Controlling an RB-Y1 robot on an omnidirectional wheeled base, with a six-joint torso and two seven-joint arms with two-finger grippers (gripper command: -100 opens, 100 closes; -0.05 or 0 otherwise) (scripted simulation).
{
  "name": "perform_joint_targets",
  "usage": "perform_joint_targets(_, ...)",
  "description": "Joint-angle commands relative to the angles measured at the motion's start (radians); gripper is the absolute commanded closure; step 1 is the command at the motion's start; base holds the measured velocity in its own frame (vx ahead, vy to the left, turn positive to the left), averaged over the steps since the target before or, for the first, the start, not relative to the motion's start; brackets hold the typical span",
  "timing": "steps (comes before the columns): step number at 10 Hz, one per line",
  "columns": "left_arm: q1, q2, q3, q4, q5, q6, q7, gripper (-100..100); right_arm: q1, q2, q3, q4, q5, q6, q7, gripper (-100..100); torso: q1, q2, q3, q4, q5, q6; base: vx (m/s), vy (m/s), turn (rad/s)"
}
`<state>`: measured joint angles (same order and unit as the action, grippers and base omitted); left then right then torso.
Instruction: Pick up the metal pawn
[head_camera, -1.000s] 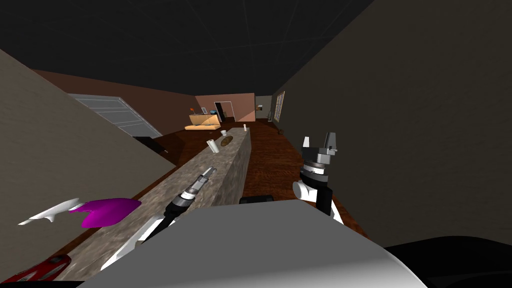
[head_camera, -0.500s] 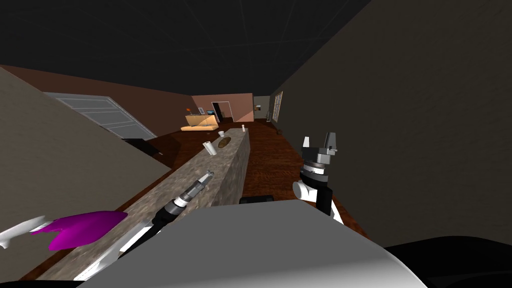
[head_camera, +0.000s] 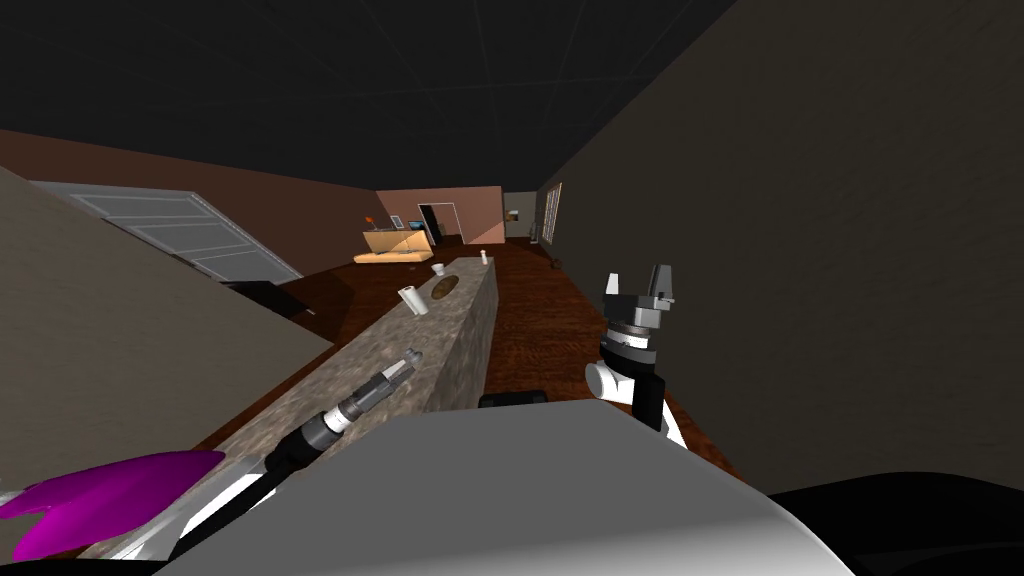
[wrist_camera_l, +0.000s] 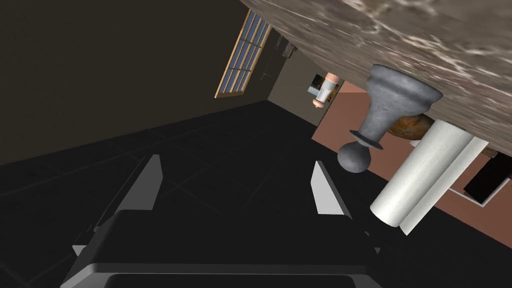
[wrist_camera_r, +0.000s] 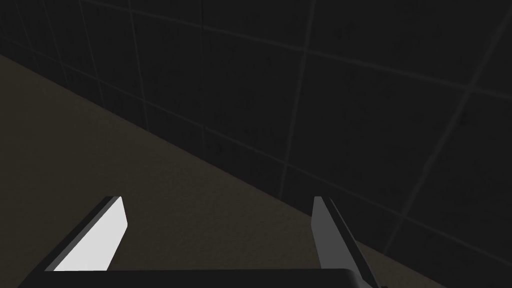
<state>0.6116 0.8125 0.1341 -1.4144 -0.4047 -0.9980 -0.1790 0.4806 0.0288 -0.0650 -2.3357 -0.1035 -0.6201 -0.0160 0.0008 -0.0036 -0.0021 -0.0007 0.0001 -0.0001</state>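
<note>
Left gripper (wrist_camera_l: 235, 160) spread, gap free; paper roll (wrist_camera_l: 425, 182) crowds grey pawn (wrist_camera_l: 385, 110) on stone counter (wrist_camera_l: 400, 35).

On the stone counter (wrist_camera_l: 400, 35), mostly hidden behind grey pawn (wrist_camera_l: 385, 117) and paper roll (wrist_camera_l: 425, 182): brown rounded thing (wrist_camera_l: 406, 126). Beside its near end, cut by the edge: magenta shape (head_camera: 100, 495). At its far end, too small to tell: pale upright bit (head_camera: 484, 257).

Dull grey, faintly mottled pawn (wrist_camera_l: 385, 112) on the counter (wrist_camera_l: 400, 35) patterned in veined brown and grey, white roll of paper towel (wrist_camera_l: 420, 185) with faint embossed swirls and rusty brown lump (wrist_camera_l: 405, 129) also on the counter, bright purple shape (head_camera: 100, 495) at the counter's near end, dark red-brown plank floor (head_camera: 540, 320) beside the counter.
</note>
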Motion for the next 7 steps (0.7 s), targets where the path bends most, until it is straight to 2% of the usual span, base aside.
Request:
perform_joint_targets(1, 0.007, 0.035, -0.001, 0.040, -0.020, -0.015, -0.020, -100, 0.000, 0.000, 0.000, 0.000, 0.000, 0.000, 0.000, 0, 0.000, 0.000, 0.000, 0.000, 0.000, 0.000, 0.057, 0.014, -0.036)
perform_joint_targets(4, 0.019, 0.094, 0.001, 0.114, -0.050, -0.044, -0.054, -100, 0.000, 0.000, 0.000, 0.000, 0.000, 0.000, 0.000, 0, 0.000, 0.000, 0.000, 0.000, 0.000, 0.000, 0.052, 0.009, -0.036)
perform_joint_targets(7, 0.027, 0.138, 0.000, 0.168, -0.076, -0.067, -0.084, -100, 0.000, 0.000, 0.000, 0.000, 0.000, 0.000, 0.000, 0, -0.001, 0.000, 0.000, 0.000, 0.000, 0.000, 0.049, 0.007, -0.034)
